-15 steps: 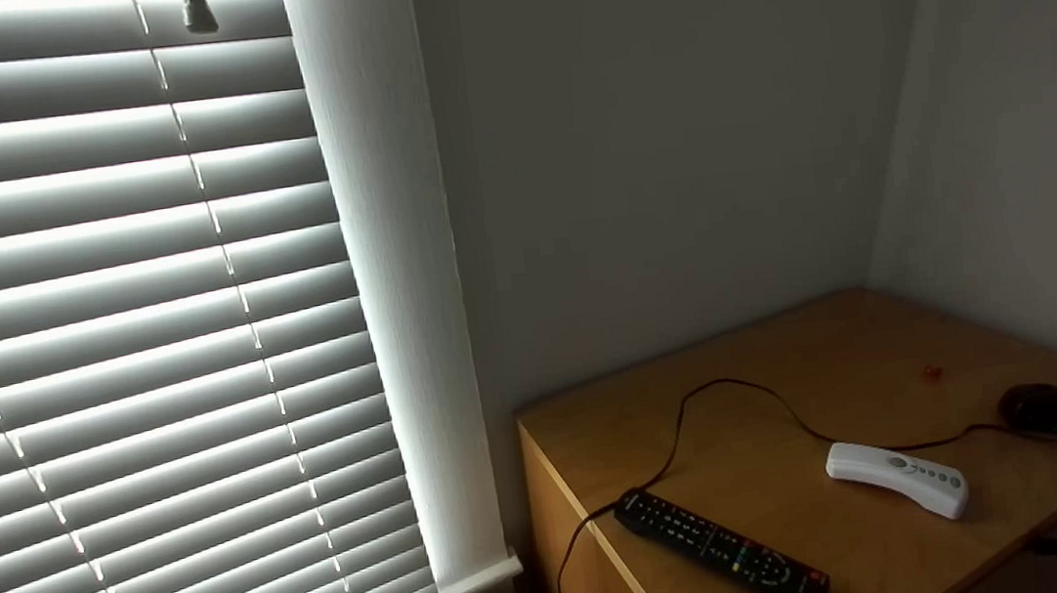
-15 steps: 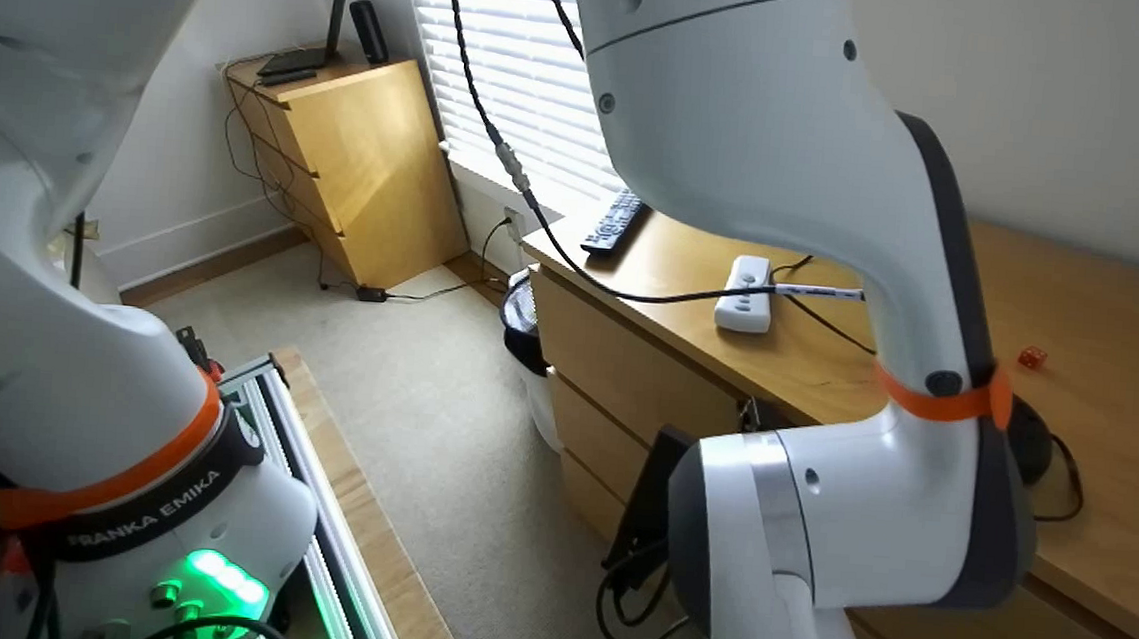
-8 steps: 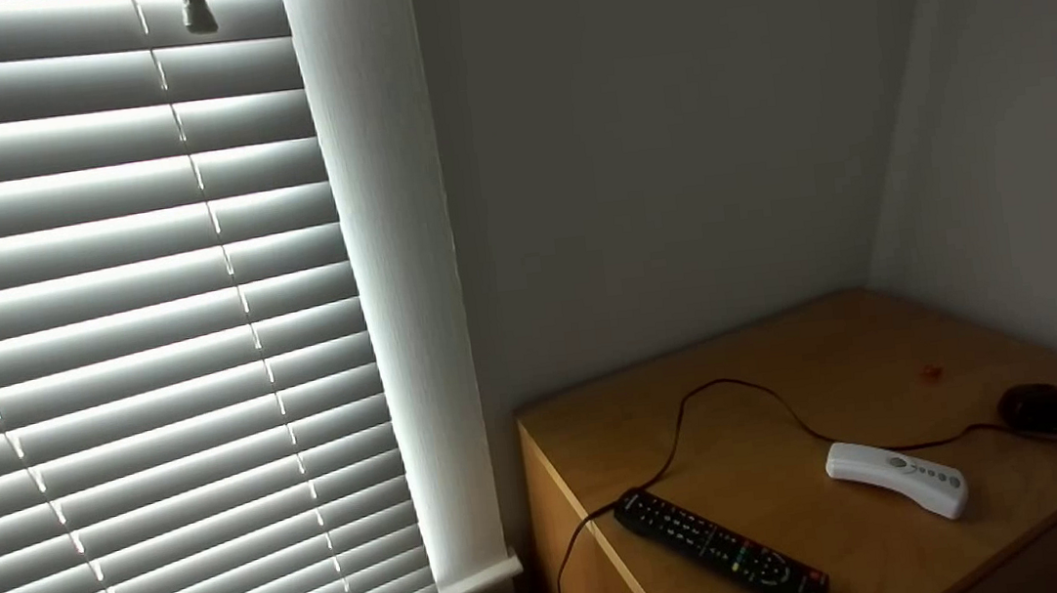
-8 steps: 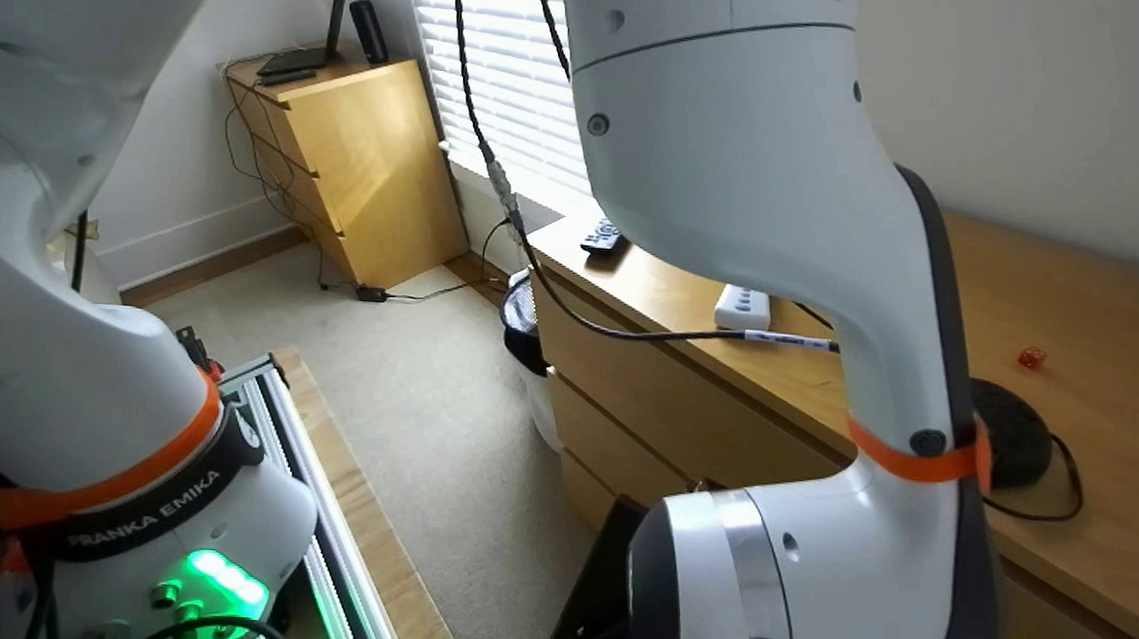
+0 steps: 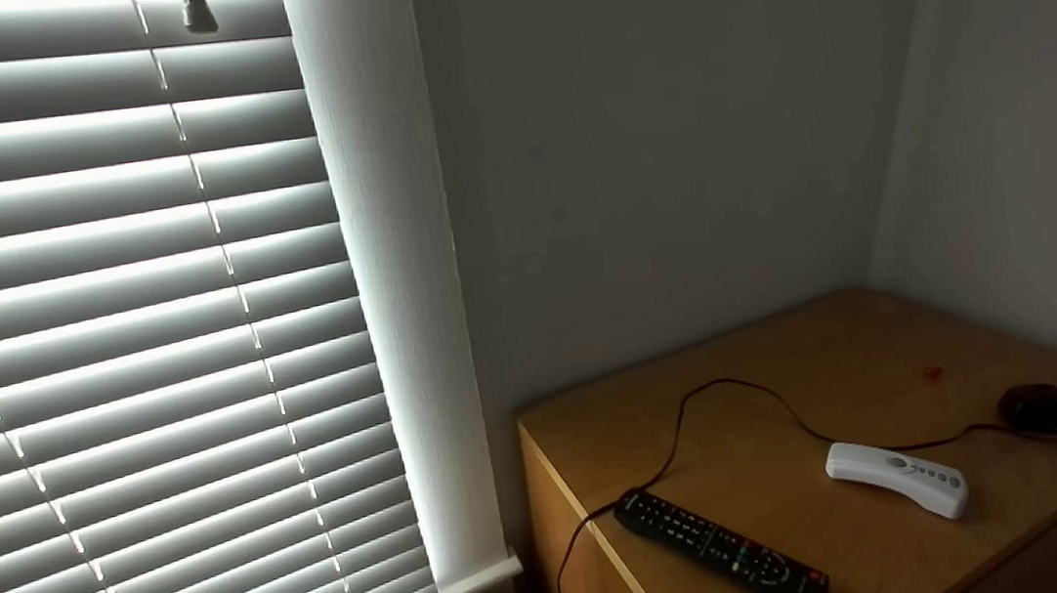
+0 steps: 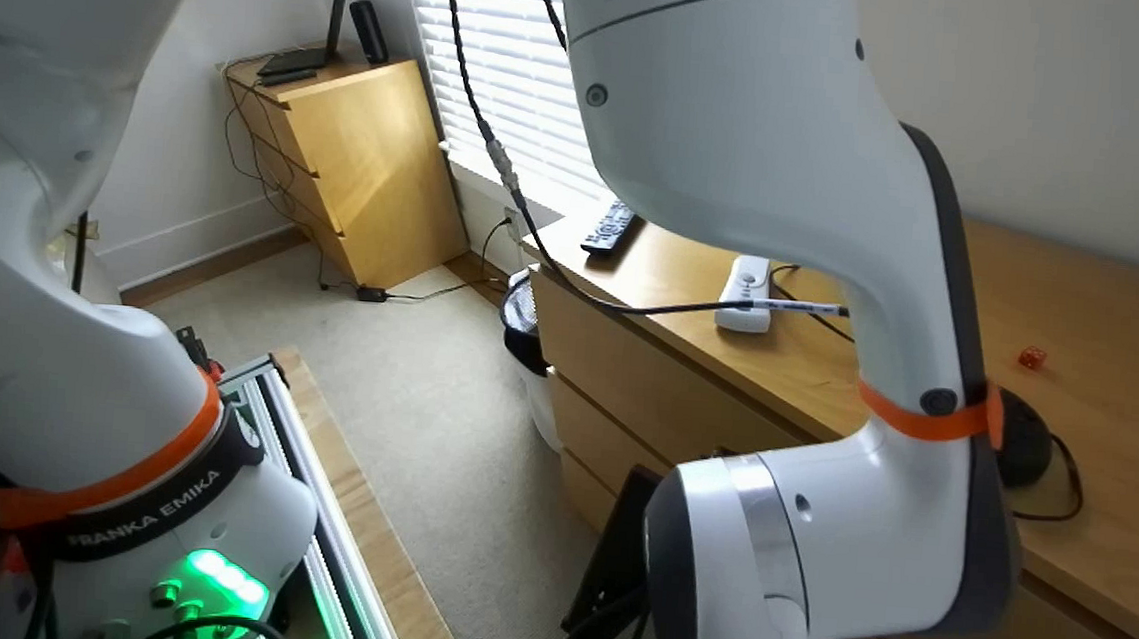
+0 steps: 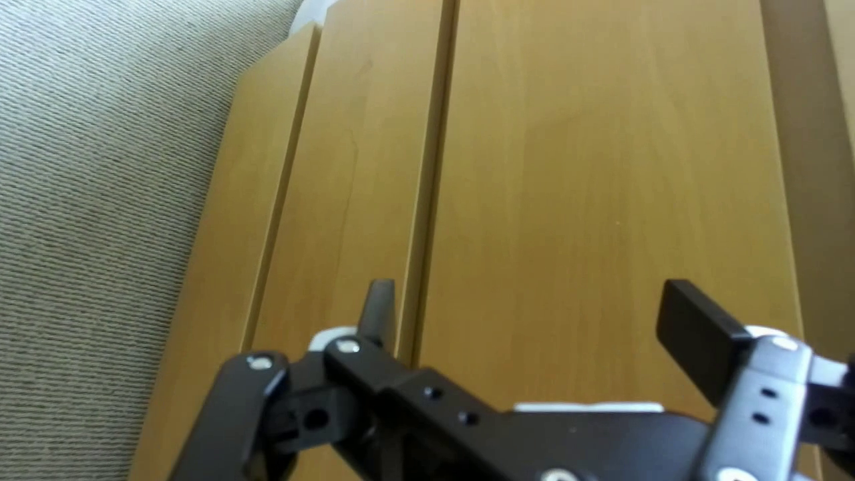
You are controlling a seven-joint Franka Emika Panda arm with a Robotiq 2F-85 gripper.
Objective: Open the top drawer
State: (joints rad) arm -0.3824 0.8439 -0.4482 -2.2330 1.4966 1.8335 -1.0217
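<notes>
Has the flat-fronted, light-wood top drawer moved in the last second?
No. In an exterior view, the visible front of the top drawer shows no shift outward or inward against the tan wooden dresser top.

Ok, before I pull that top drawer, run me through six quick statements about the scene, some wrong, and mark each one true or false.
1. The gripper stands open, facing the top drawer. True.
2. That top drawer is pulled well out. False: it looks shut.
3. The white remote lies between the black remote and the black mouse. True.
4. That black remote lies on the carpet. False: it lies on top of the near dresser.
5. A laptop sits on the far dresser. True.
6. That laptop is folded shut. False: the laptop stands open.
</notes>
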